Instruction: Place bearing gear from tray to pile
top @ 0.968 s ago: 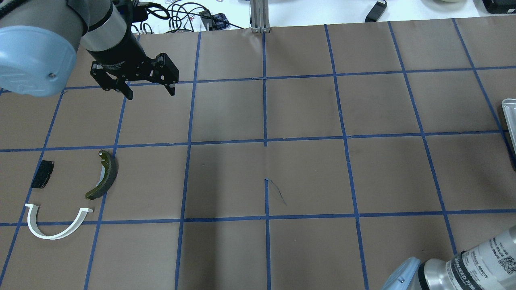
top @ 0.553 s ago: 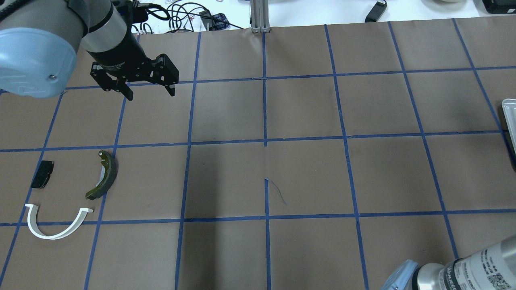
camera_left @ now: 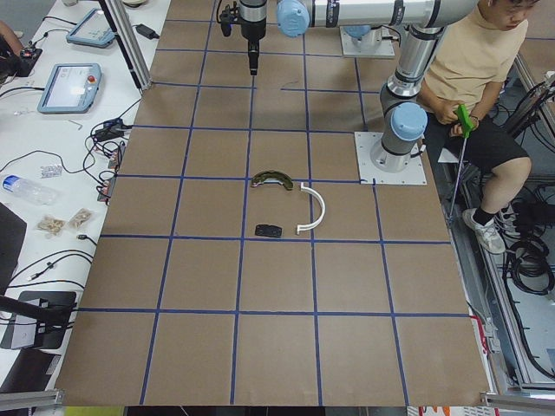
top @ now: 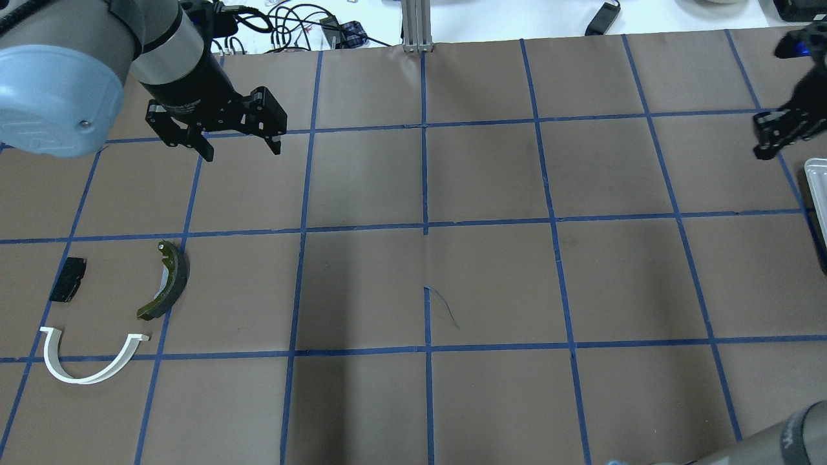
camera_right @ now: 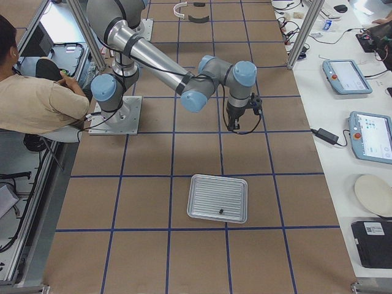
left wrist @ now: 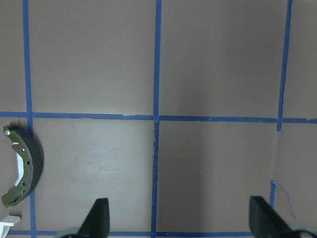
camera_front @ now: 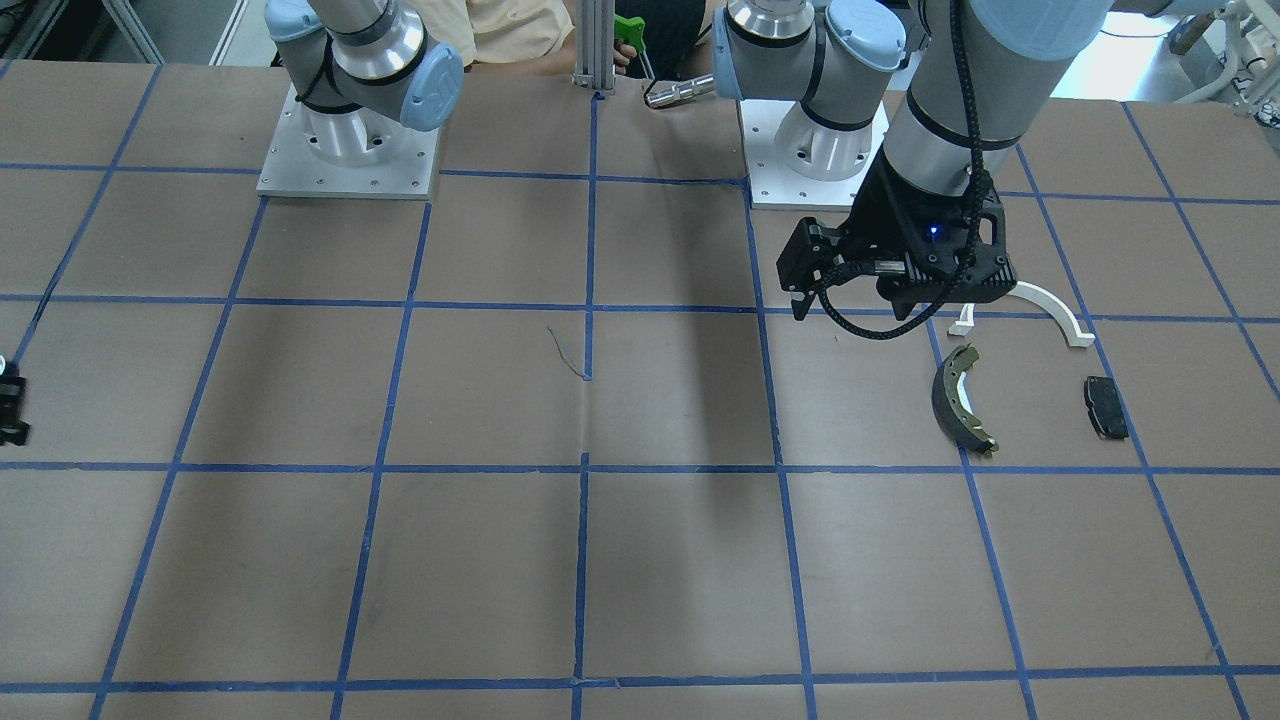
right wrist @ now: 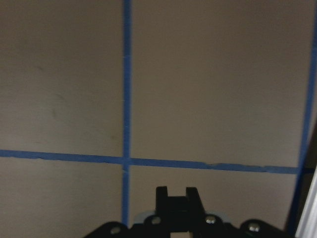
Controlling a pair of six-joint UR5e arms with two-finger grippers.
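Observation:
The bearing gear (camera_right: 220, 212) is a small dark part lying in the ribbed metal tray (camera_right: 202, 187). The tray's rim also shows at the overhead view's right edge (top: 815, 184). The pile lies at the near left: a white half-ring (top: 90, 376), a dark brake shoe (top: 170, 283) and a black pad (top: 68, 279). My left gripper (top: 241, 150) hangs open and empty above the table, beyond the pile. My right gripper (top: 778, 132) hovers near the tray; the right wrist view shows it (right wrist: 177, 196) closed, most likely on a part.
Blue tape lines grid the brown table. Cables (top: 284, 26) and an aluminium post (top: 417, 26) stand at the far edge. A seated person (camera_left: 473, 78) is beside the robot bases. Tablets (camera_right: 346, 76) lie on the side bench.
My right arm's elbow has slid partly out of the overhead view's lower right corner, and the right gripper has come into view at the upper right. The left gripper has barely moved.

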